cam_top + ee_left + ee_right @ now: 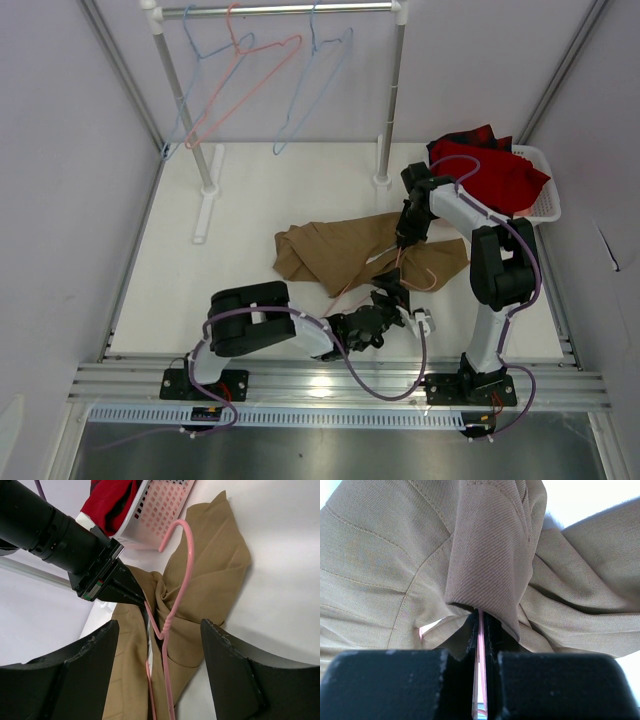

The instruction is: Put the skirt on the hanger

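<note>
Pale walls close in a white table (250, 190), with a clothes rail (280, 10) across the top of the overhead frame carrying light blue hangers (320, 80) and one pink hanger (245, 80). At the right edge sits a white basket (548, 200) holding a red garment (490, 170).

The skirt (340, 250) lies crumpled on the table, just right of centre in the overhead frame, tan with deep folds. The hanger (167, 626) runs partly under its cloth. In the left wrist view its twisted neck sits at centre, its shaft runs to the bottom edge, and its hook curls toward the basket at upper centre (whether hook and basket touch cannot be told).

The right end effector (405, 240) reaches down onto the skirt from the upper right. In its own camera the two black fingers (420, 685) are pressed together on the pink wire, with a fold of tan cloth draped right over the fingertips.

The left end effector (392, 295) sits low at the near edge of the skirt. Its fingers (90, 675) are spread wide, one on each side of the hanger's shaft, and neither touches the shaft.
</note>
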Controlling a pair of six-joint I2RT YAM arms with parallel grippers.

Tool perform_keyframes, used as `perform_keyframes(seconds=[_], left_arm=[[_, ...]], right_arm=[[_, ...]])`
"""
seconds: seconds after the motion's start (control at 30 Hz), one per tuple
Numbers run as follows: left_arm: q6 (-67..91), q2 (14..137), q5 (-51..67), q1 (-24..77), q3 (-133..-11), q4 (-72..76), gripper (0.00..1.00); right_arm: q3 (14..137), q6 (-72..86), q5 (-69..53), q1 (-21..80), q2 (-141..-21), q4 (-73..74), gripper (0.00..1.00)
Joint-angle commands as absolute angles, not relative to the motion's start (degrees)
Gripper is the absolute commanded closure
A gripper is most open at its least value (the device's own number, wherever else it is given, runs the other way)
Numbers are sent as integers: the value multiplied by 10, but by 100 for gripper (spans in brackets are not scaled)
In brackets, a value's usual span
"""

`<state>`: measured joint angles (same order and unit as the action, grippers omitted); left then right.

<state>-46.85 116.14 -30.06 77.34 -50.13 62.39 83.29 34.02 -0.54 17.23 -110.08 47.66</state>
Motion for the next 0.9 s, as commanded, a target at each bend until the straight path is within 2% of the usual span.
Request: perform_keyframes(seconds=[0.0, 0.13, 0.23, 0.33, 0.4, 0.5, 0.53, 0.63, 0.77, 0.87], left_arm=[[-486, 1172, -284, 761, -533, 622, 29], [-496, 1180, -281, 751, -544, 621, 34], [-503, 1181, -279, 746, -554, 624, 43], [-484, 1177, -279, 737, -556, 619, 57], [-475, 1167, -278, 733, -552, 619, 62], [-440, 1137, -271, 724, -541, 601, 74], [-402, 1125, -265, 721, -538, 590, 84], [-345, 1083, -266, 708, -520, 581, 100], [-302, 1023, -257, 697, -493, 577, 100], [-256, 995, -236, 679, -478, 554, 100]], right_arm=[[835, 344, -10, 172, -1113, 437, 100], [831, 344, -11, 172, -1111, 435, 100], [831, 344, -11, 172, -1111, 433, 100], [828, 345, -14, 172, -1110, 432, 100], [824, 343, -14, 172, -1109, 428, 100], [819, 343, -18, 173, -1102, 424, 100], [814, 343, -22, 172, -1096, 422, 100], [809, 341, -24, 173, -1087, 418, 100], [793, 339, -28, 171, -1067, 410, 98], [787, 338, -34, 171, -1054, 404, 80]])
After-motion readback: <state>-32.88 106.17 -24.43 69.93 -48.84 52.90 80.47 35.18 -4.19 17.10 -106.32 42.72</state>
